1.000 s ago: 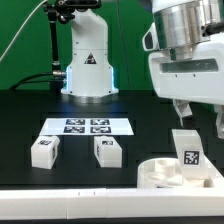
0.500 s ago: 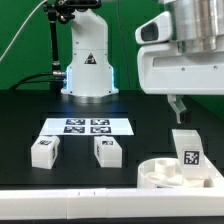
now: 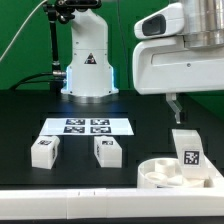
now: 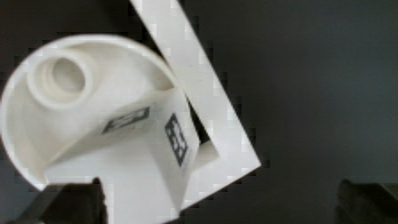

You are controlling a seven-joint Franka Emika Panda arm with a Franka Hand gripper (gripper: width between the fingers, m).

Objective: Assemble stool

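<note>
The white round seat (image 3: 160,173) lies at the exterior view's right front, against the front rail. One blocky tagged leg (image 3: 186,148) stands upright in it. Two more legs (image 3: 43,150) (image 3: 107,151) lie loose on the black table. My gripper (image 3: 192,104) hangs above the standing leg, clear of it, open and empty. In the wrist view the seat (image 4: 71,95) and its tagged leg (image 4: 157,135) lie below the gripper (image 4: 217,205). The dark fingertips (image 4: 68,203) show wide apart with nothing between them.
The marker board (image 3: 87,127) lies behind the two loose legs. The robot base (image 3: 88,62) stands at the back. A long white rail (image 3: 60,196) runs along the front edge and also shows in the wrist view (image 4: 192,70).
The gripper has risen and shifted a little toward the exterior view's right, above the leg standing in the seat. The parts have not moved.
</note>
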